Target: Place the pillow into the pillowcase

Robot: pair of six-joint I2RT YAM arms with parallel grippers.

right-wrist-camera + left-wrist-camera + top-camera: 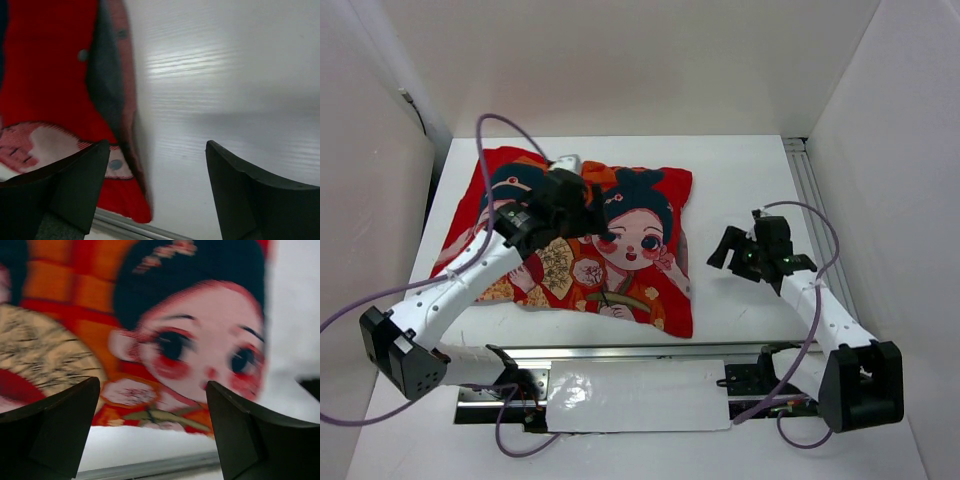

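Observation:
The red pillowcase (620, 270) with two cartoon figures lies flat and plump on the left half of the white table. It also shows in the left wrist view (200, 340) and the right wrist view (45, 65). The pillow is hidden; no cream-white fabric shows. My left gripper (575, 205) hovers over the case's upper middle, open and empty (152, 405), with a figure's face below it. My right gripper (725, 248) is open and empty (157, 165) over bare table, just right of the case's right edge.
A metal rail (620, 352) runs along the near edge, close to the case's front corner. A shiny white sheet (635, 395) lies between the arm bases. White walls enclose the table, and a slotted rail (812, 200) runs along its right side.

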